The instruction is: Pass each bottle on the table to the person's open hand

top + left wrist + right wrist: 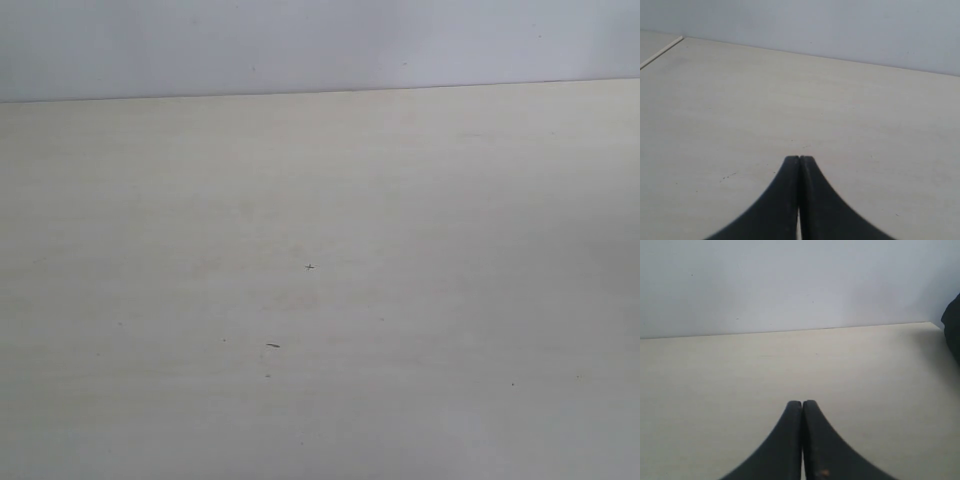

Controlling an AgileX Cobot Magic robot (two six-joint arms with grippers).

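No bottle shows in any view, and no person's hand either. The pale beige table (pixel 320 300) fills the exterior view, bare apart from a few tiny dark specks; neither arm appears there. In the left wrist view my left gripper (pixel 799 159) is shut, its two black fingers pressed together with nothing between them, well above the table (pixel 740 115). The right wrist view shows my right gripper (pixel 802 403) shut the same way, holding nothing, above the table (pixel 715 380).
A pale grey wall (pixel 300 45) runs behind the table's far edge. The table's corner edge (pixel 662 50) shows in the left wrist view. A dark blurred object (pixel 952 327) sits at the table's edge in the right wrist view.
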